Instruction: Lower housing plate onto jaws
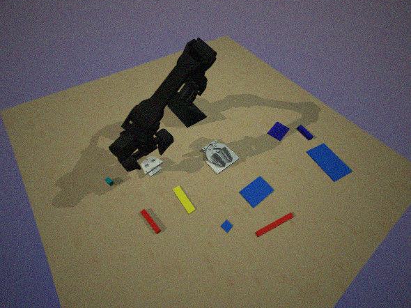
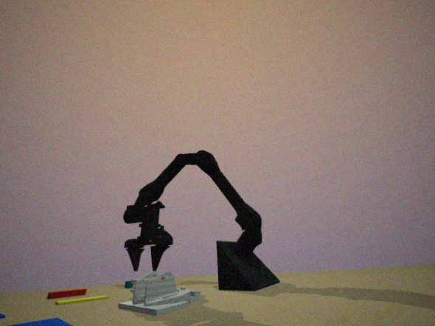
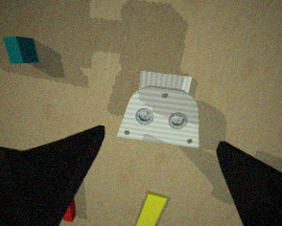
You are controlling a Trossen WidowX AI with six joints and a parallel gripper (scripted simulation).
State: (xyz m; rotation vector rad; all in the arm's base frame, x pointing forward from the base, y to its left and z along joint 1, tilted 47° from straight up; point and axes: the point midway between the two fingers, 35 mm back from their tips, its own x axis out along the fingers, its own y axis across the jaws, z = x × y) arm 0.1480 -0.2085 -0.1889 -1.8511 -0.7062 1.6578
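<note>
The pale housing plate (image 1: 152, 162) (image 3: 160, 106) rests on a small ribbed pale support (image 1: 156, 171) (image 3: 165, 80), its two round sockets showing. My gripper (image 1: 146, 161) (image 2: 145, 270) (image 3: 160, 138) is open and empty, pointing down above the plate. In the wrist view the plate shows between and slightly beyond the two black fingertips. The grey base (image 1: 233, 159) (image 2: 162, 310) stands apart from the plate. It carries the two grey jaws (image 1: 226, 154) (image 2: 160, 289) side by side. The jaw stubs are too small to make out. In the exterior view the jaws hide the housing plate.
A teal block (image 1: 109, 181) (image 2: 128, 284) (image 3: 21, 50) lies beyond the plate. A yellow bar (image 1: 184, 199) (image 2: 82, 300) (image 3: 152, 209) and a red bar (image 1: 150, 221) (image 2: 67, 293) lie nearby. Flat blue pieces (image 1: 256, 191) (image 1: 329, 162) and another red bar (image 1: 275, 224) lie farther off.
</note>
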